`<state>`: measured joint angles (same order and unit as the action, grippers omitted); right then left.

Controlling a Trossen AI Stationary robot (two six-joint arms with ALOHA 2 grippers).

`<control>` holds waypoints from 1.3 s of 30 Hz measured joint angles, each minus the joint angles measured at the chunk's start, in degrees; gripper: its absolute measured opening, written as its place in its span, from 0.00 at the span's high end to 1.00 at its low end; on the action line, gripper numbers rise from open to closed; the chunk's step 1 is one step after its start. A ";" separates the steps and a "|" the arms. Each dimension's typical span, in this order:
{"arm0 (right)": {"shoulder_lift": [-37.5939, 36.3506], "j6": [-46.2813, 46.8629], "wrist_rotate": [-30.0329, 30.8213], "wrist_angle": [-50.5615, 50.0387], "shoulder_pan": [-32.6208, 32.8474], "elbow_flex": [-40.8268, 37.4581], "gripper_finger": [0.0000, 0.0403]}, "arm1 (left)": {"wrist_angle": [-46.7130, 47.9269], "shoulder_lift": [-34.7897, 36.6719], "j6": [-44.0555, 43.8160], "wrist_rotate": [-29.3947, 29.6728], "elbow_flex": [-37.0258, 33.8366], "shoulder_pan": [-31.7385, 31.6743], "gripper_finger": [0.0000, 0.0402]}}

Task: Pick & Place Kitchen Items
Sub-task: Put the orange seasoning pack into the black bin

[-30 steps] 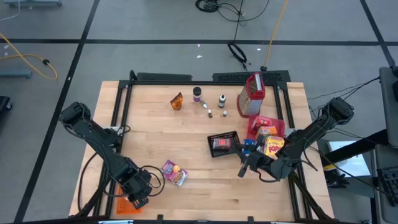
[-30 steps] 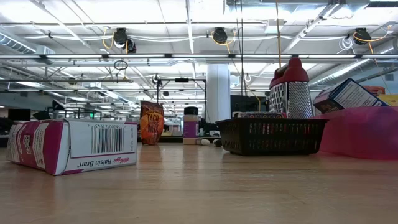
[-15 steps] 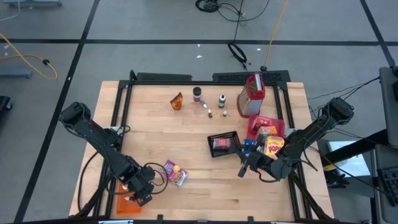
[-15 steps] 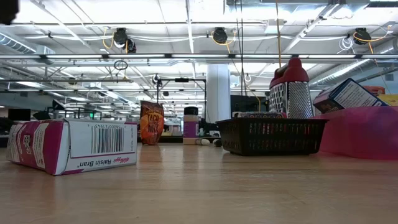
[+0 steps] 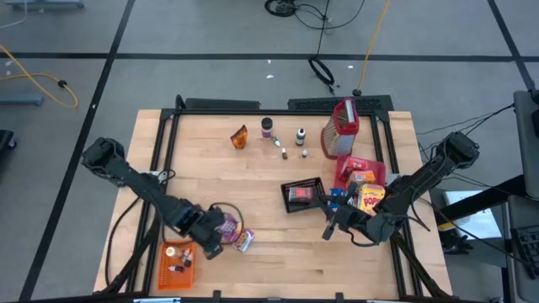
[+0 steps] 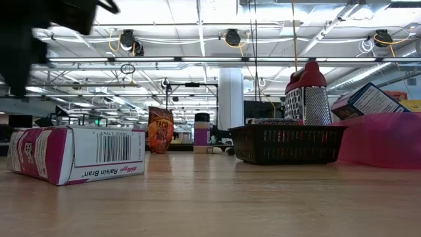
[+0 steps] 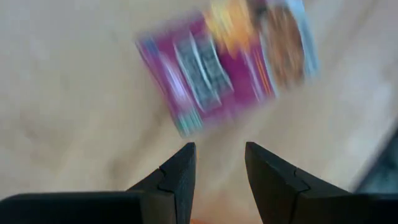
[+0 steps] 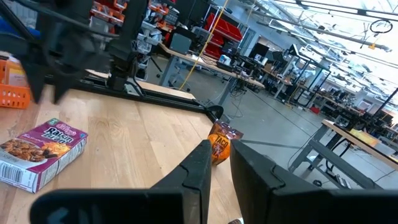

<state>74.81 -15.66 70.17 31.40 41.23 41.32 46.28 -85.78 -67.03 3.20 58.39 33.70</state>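
Wooden table [image 5: 253, 177] in an open lab. Left gripper [image 5: 212, 247], fingers narrowly parted and empty, hovers over the Raisin Bran box [image 5: 236, 233] at 7 o'clock; a skewed descent could shove it. Right gripper [image 5: 330, 229], fingers nearly closed, waits at 4 o'clock. Mesh basket [image 5: 301, 194] holds a red packet; red tray [image 5: 344, 167] holds boxes.
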 joint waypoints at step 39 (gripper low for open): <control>0.00 -0.44 0.00 -0.04 -0.01 0.00 0.87 | -12.53 -0.02 34.90 19.26 0.00 -50.13 0.65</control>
<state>74.80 -16.10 70.17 31.35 41.23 41.32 33.75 -85.80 -32.12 22.46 58.39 -16.43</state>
